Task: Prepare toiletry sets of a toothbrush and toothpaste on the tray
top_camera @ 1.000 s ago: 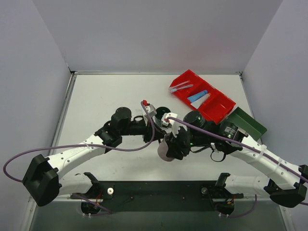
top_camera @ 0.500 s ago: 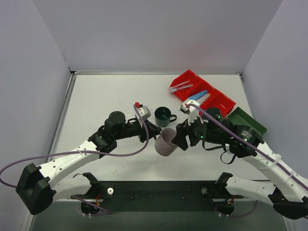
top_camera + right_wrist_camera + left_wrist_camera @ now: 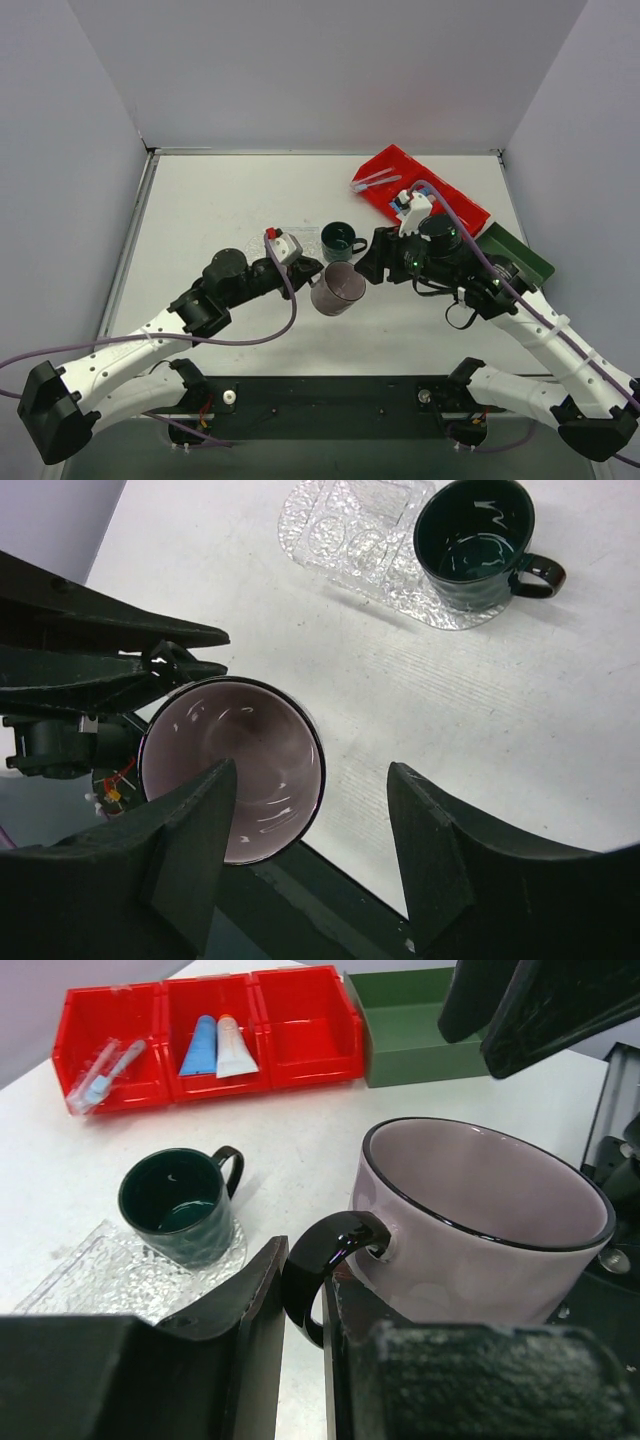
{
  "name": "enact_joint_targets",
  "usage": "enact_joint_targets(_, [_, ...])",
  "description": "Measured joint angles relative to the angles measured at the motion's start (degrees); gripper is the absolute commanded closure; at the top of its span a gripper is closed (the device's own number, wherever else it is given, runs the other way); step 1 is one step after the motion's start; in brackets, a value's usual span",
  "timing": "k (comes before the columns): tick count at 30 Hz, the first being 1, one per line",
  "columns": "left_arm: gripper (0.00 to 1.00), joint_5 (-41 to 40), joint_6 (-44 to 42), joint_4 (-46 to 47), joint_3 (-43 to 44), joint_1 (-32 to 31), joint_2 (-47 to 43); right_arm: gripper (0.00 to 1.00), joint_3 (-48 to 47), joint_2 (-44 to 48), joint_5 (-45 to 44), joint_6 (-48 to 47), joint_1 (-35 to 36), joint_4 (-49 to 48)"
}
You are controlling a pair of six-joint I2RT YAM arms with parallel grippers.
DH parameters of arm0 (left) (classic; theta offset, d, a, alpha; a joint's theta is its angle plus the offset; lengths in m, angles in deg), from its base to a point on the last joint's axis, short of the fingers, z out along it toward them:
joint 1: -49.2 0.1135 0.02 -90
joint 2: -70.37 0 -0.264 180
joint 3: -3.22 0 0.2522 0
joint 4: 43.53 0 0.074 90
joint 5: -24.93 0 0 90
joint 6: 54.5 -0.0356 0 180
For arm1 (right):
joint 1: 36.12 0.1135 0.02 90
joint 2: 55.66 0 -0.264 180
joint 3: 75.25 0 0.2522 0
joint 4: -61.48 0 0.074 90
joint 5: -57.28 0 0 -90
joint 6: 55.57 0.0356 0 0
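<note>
Toiletry sets (image 3: 205,1050): all in the red bin (image 3: 300,1030) at the far right of the desk (image 3: 300,1120), well apart from the tray (image 3: 100,1275). Blue tube (image 3: 198,1052) and white tube (image 3: 233,1048) lie side by side, touching, in the middle compartment. Wrapped toothbrushes (image 3: 100,1068) are in the end compartment next to them. Green tray (image 3: 420,1025) sits just beside the bin's other end.

The clear tray lies flat near mid-desk, with a dark green mug (image 3: 180,1205) upright on one end of it.

Left pincer (image 3: 305,1300): pinching the black handle of the mauve cup (image 3: 480,1230), one finger on each side. Cup mouth faces up. Its base is well clear of the desk.

Right pincer (image 3: 310,850): fingers spread wide with nothing between them. It hangs above the cup, and the overhead view shows it just beside the cup and clear of it
</note>
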Motion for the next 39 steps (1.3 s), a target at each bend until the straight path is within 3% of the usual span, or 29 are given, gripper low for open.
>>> enact_joint_targets(11, [1.0,-6.23,-1.95,0.02,-1.14,-0.83,-2.8,0.5,4.26,-3.98,1.57,5.49,0.83,-4.02])
enact_joint_targets(23, [1.0,-9.29,-2.82,0.35,-2.16,-1.79,-4.61,0.75,4.57,-7.85,2.38,8.44,1.92,-7.65])
enact_joint_targets(27, [1.0,-10.49,-3.43,0.35,-2.78,-1.92,-5.53,1.0,4.59,-8.68,2.56,9.05,1.92,-8.35])
enact_joint_targets(32, [0.99,-12.17,-3.41,1.18,-2.78,-1.97,-5.7,1.0,4.83,-8.83,2.89,8.22,2.95,-8.13])
enact_joint_targets(33, [0.91,-12.17,-3.37,1.16,-2.78,-1.97,-5.73,1.0,4.83,-8.83,2.75,8.15,2.97,-8.17])
enact_joint_targets(36, [0.77,-12.33,-3.23,0.5,-2.56,-2.08,-5.7,1.0,4.83,-8.83,2.27,7.41,3.02,-8.17])
enact_joint_targets(37, [0.63,-12.41,-3.19,0.04,-2.36,-2.14,-5.73,1.0,4.81,-8.83,2.14,7.1,3.04,-8.22])
enact_joint_targets(39, [0.5,-12.59,-3.1,-1.09,-1.81,-2.16,-5.9,1.0,4.79,-8.83,1.7,6.32,3.17,-8.39])
